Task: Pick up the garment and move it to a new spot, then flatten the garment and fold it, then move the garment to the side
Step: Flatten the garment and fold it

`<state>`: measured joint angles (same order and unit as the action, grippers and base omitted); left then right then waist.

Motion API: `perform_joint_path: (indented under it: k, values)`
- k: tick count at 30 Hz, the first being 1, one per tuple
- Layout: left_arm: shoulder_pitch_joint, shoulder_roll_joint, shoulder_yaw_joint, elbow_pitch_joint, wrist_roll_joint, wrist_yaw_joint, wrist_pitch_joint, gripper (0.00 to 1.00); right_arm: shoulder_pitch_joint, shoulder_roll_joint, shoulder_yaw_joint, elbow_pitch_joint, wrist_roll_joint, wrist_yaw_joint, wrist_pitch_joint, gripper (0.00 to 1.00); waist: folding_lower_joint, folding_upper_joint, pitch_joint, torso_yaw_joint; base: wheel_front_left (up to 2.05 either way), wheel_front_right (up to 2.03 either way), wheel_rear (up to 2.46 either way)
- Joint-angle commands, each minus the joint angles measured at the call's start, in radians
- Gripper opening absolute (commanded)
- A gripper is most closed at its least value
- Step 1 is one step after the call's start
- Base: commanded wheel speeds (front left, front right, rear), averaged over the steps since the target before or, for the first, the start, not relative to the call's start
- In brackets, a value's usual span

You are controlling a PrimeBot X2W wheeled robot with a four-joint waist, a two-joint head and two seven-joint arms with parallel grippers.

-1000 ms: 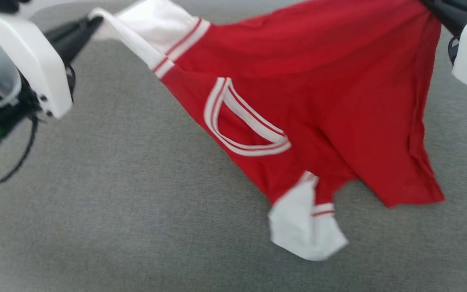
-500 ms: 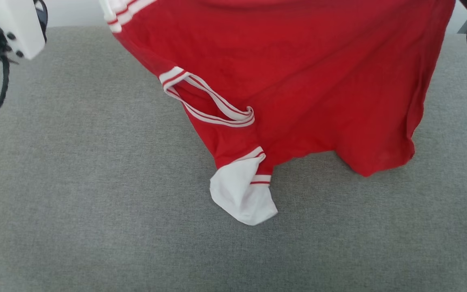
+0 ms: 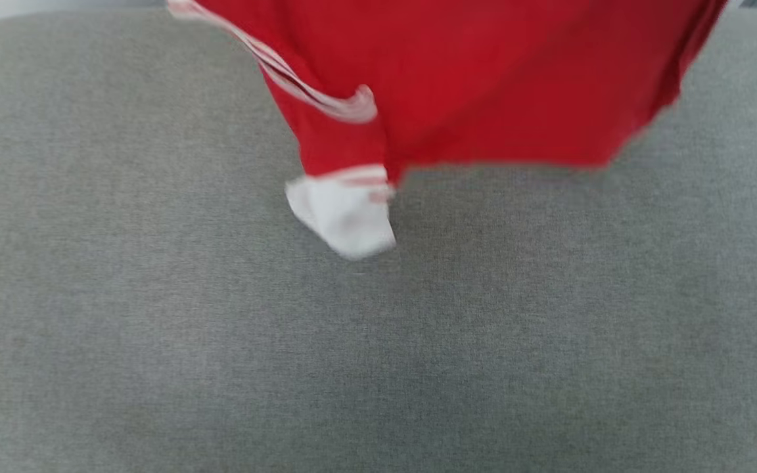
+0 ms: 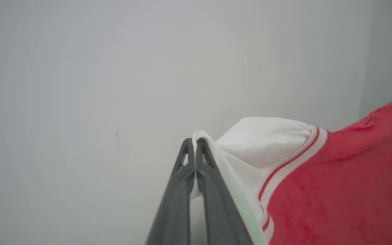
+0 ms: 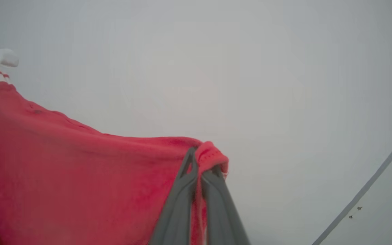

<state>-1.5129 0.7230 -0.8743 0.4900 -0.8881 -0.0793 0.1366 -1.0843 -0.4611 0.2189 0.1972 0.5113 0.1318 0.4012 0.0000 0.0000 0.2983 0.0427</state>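
The garment [image 3: 483, 79] is a red T-shirt with white sleeves and red-white stripe trim, hanging in the air above the grey surface. One white sleeve [image 3: 345, 213] dangles lowest, blurred. In the left wrist view my left gripper [image 4: 194, 141] is shut on the edge of a white sleeve [image 4: 257, 139], with red cloth [image 4: 345, 183] trailing to the right. In the right wrist view my right gripper [image 5: 201, 158] is shut on a bunched red hem corner [image 5: 211, 154], and the garment [image 5: 80, 177] stretches away to the left.
A wide grey fabric surface [image 3: 221, 341] lies below the hanging garment. A pale wall [image 4: 114, 85] stands behind the grippers in both wrist views. A thin dark line [image 5: 362, 190] crosses the lower right of the right wrist view.
The garment has risen in the head view, and both arms have left the top of that picture. The dangling white sleeve hangs higher over the grey surface.
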Motion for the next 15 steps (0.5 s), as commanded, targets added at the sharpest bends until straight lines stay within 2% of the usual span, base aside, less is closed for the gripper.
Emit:
perform_joint_path:
  k: [1, 8, 12, 15]
  values:
    - [-0.057, -0.019, 0.01, 0.045, 0.042, 0.009, -0.056, 0.0, -0.048, 0.028, -0.011, 0.046, -0.057, -0.002, -0.056, 0.0, 0.0, 0.0, 0.027, -0.012, 0.0, 0.0, 0.0]
    - [-0.229, -0.068, 0.042, 0.157, 0.186, 0.037, -0.339, 0.0, -0.197, 0.112, -0.079, 0.205, -0.288, -0.002, -0.349, 0.0, 0.0, 0.0, 0.063, -0.015, 0.0, 0.0, 0.0]
    - [-0.243, -0.086, 0.053, 0.175, 0.187, 0.006, -0.383, 0.0, -0.215, 0.134, -0.081, 0.272, -0.334, -0.002, -0.4, 0.0, 0.0, 0.0, 0.065, -0.008, 0.0, 0.0, 0.0]
    - [-0.197, -0.09, 0.036, 0.179, 0.172, -0.027, -0.393, 0.0, -0.192, 0.131, -0.047, 0.327, -0.325, -0.002, -0.394, 0.0, 0.0, 0.0, 0.065, 0.003, 0.0, 0.0, 0.0]
